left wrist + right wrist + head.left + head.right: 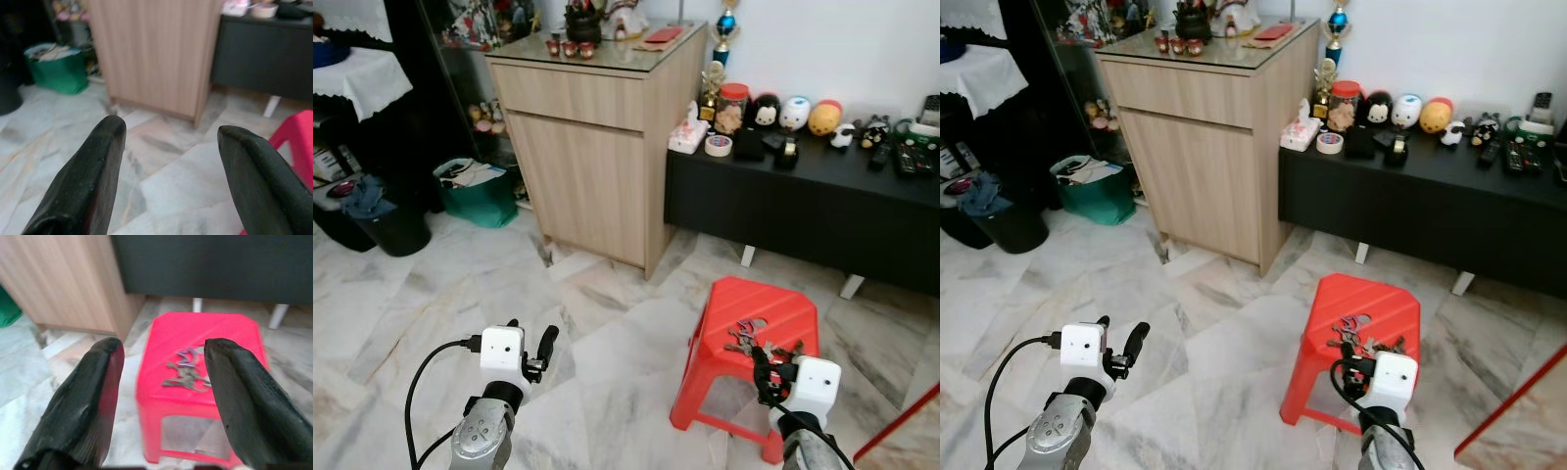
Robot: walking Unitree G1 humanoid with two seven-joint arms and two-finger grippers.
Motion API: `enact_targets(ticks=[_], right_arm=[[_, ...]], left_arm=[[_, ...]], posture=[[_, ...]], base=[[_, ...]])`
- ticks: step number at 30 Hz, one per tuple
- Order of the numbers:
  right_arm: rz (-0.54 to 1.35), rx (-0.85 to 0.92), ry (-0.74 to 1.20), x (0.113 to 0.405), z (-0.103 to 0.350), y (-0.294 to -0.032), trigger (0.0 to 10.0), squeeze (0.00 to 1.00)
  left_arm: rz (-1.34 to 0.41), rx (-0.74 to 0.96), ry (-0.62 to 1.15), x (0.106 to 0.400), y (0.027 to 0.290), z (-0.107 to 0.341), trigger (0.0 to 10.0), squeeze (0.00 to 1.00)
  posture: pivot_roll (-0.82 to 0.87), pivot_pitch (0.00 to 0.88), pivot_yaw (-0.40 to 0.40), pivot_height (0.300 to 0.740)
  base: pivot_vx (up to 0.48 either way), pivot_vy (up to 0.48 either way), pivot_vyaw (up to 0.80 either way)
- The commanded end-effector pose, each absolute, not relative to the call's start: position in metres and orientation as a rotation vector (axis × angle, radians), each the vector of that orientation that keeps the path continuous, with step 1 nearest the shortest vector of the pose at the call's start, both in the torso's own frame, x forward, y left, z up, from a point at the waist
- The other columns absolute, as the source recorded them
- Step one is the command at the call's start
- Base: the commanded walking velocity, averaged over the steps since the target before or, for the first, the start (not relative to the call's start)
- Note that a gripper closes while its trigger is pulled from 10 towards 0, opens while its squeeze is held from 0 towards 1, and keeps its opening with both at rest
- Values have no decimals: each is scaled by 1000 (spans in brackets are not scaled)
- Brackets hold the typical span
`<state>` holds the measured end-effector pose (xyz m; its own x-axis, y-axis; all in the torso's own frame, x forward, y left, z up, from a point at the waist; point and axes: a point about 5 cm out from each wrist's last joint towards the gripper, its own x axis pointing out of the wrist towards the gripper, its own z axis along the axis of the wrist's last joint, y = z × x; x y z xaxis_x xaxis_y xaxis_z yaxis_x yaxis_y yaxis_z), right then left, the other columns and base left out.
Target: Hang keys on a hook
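Note:
A bunch of keys (751, 340) with a purple ring lies on top of a red plastic stool (734, 304); the right wrist view shows the keys (186, 373) too. My right gripper (771, 367) hangs just in front of the stool's near edge, open, with nothing between its fingers (88, 396). Over the bare floor to the left, my left gripper (530, 345) is also open and empty, its fingers (93, 171) pointing toward the wooden cabinet.
A wooden cabinet (592, 147) stands ahead, with a low black bench (803, 201) to its right carrying toys, tape and remotes. A green bag (475, 191) and a black bin (391, 230) sit at the left. Marble floor (607, 323) lies open between them.

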<state>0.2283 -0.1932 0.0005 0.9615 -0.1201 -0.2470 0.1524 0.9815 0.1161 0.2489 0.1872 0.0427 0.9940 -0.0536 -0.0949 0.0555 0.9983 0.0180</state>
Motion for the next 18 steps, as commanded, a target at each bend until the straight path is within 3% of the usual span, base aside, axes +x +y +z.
enact_targets(ticks=[1,18], right_arm=[[-124,142,230,233,4,-192,10000,0],[-136,186,247,237,3,-191,10000,0]], left_arm=[[-51,18,102,249,188,41,10000,0],[-50,15,99,248,190,42,10000,0]], posture=[[-12,0,16,740],[4,0,23,740]], base=[[360,0,0],[365,0,0]])
